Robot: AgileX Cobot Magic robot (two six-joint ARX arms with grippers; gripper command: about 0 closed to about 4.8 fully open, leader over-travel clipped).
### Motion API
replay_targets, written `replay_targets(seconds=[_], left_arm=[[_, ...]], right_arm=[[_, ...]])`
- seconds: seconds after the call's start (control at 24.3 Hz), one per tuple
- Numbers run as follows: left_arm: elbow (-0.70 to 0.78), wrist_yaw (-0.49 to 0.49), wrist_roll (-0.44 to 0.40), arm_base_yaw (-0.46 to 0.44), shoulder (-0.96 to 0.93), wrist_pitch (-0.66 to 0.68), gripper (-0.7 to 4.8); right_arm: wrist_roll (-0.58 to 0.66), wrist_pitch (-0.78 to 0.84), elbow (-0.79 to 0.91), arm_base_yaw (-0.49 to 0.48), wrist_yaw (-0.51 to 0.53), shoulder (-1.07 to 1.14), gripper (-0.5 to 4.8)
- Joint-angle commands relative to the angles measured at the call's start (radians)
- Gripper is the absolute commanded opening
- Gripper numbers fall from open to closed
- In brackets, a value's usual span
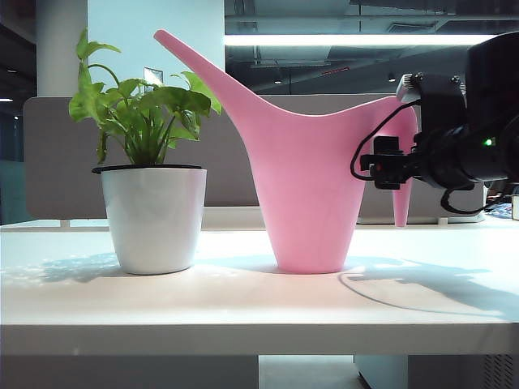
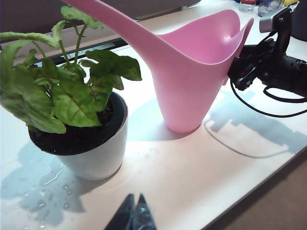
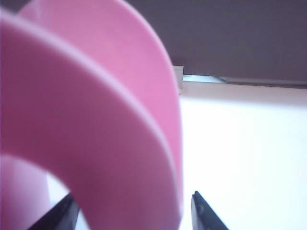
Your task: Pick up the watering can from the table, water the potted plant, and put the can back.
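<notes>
From the exterior view, the watering can point(image 1: 312, 194) stood upright on the table point(image 1: 243, 300), just beside the potted plant point(image 1: 150, 190), spout slanting over the leaves. The right gripper point(image 1: 388, 164) sat at the drooping handle; from here I could not tell how its jaws stood. Doing the release well, I judged, meant backing straight off without nudging the can.

The left wrist view showed the can's open mouth, with no water visible inside that I could make out. The pot held dark soil, and wet patches lay on the table by it. The left gripper point(image 2: 133, 214) hovered near the pot, tips pressed together, holding nothing.

The right wrist view had the pink handle filling the frame, fingers point(image 3: 206, 211) spread apart on either side, clamping nothing.
</notes>
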State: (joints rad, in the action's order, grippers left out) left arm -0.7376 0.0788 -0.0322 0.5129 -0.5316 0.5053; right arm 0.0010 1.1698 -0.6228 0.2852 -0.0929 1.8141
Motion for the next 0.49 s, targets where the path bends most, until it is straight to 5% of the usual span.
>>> replay_targets(seconds=[0.04,0.37,0.49], left_arm=[[-0.002,0.004,-0.001,0.000,0.000,-0.013,0.03],[-0.002,0.004,-0.001,0.000,0.000,-0.013,0.03],[-0.001,0.004,-0.001,0.000,0.000,-0.013,0.03]], right_arm=[[-0.002,0.013,0.043,0.003,0.005,-0.048,3.20],[-0.002,-0.002,0.267,0.003,0.005,-0.283,3.17],[-0.001,-0.010,0.333,0.003,0.007,-0.360,2.70]])
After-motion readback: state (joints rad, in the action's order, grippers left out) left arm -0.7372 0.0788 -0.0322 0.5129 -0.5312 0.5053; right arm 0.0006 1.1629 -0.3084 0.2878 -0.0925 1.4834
